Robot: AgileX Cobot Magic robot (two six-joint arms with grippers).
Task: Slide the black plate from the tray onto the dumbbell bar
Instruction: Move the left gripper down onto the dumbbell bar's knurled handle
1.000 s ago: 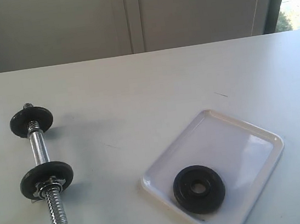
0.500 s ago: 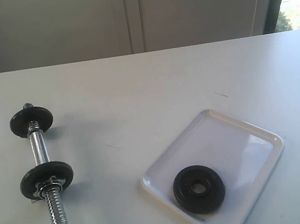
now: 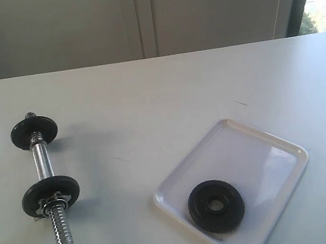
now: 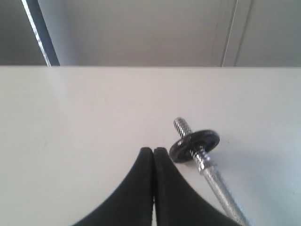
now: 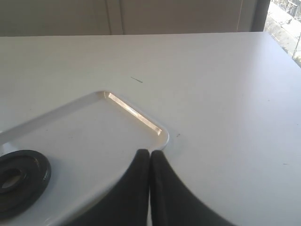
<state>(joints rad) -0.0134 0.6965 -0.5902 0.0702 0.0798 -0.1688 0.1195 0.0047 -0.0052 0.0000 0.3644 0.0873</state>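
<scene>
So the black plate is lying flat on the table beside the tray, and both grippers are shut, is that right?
Not quite: the black plate lies flat inside the tray, not on the table beside it, as the exterior view shows. The left gripper and right gripper are indeed shut.

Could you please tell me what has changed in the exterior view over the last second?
Nothing visibly changed. The small round black metal plate lies in the glossy white plastic tray, and the chrome dumbbell bar rests on the white table.
</scene>
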